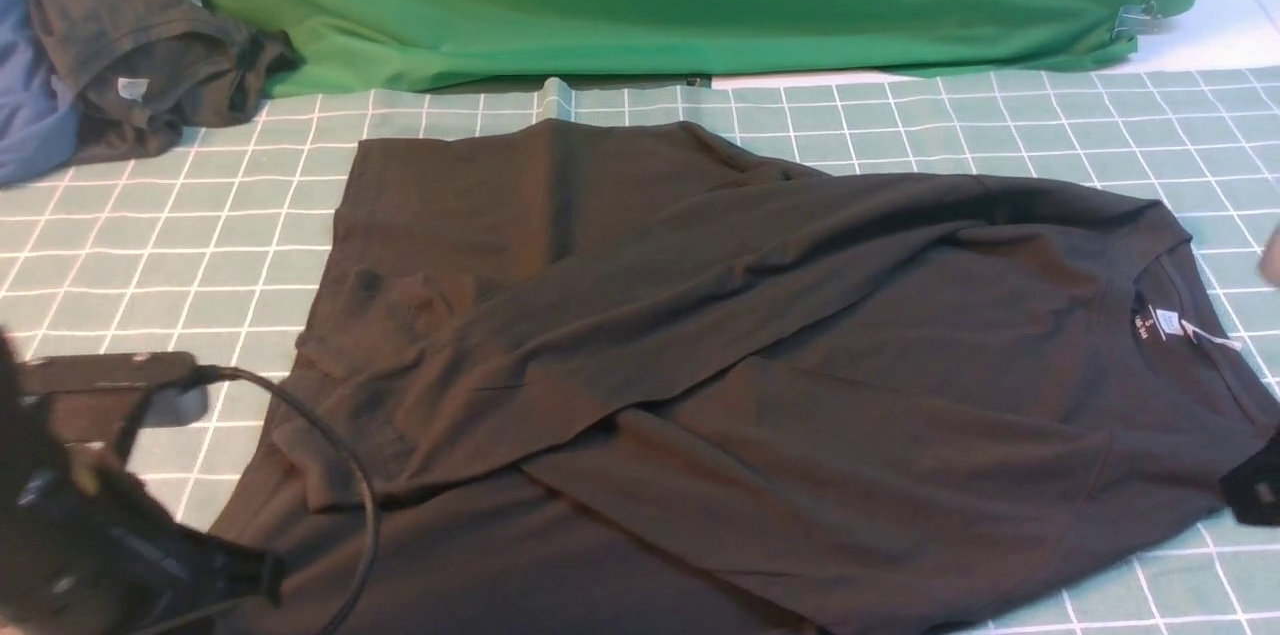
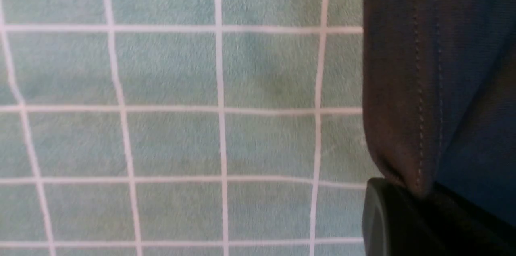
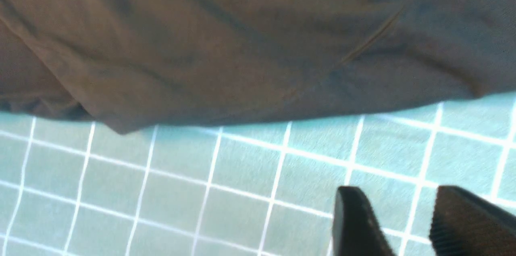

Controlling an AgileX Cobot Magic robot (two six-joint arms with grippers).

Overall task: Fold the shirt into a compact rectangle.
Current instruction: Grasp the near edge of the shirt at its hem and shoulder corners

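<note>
Checked cloth bears creased black shirt.

Near edge of shirt cut off by frame btm. Text on neck label too small to read. Most of left gripper cropped, wrist view.

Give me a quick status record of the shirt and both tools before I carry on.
shirt: black, spread on the checked cloth, collar toward the robot's right, hem toward its left
fold state: one sleeve laid diagonally across the body; not yet a compact rectangle
left tool: shut on the shirt's stitched hem edge
right tool: open, empty, over bare cloth beside the shirt
other items: dark grey garment and blue garment, piled at far left
</note>
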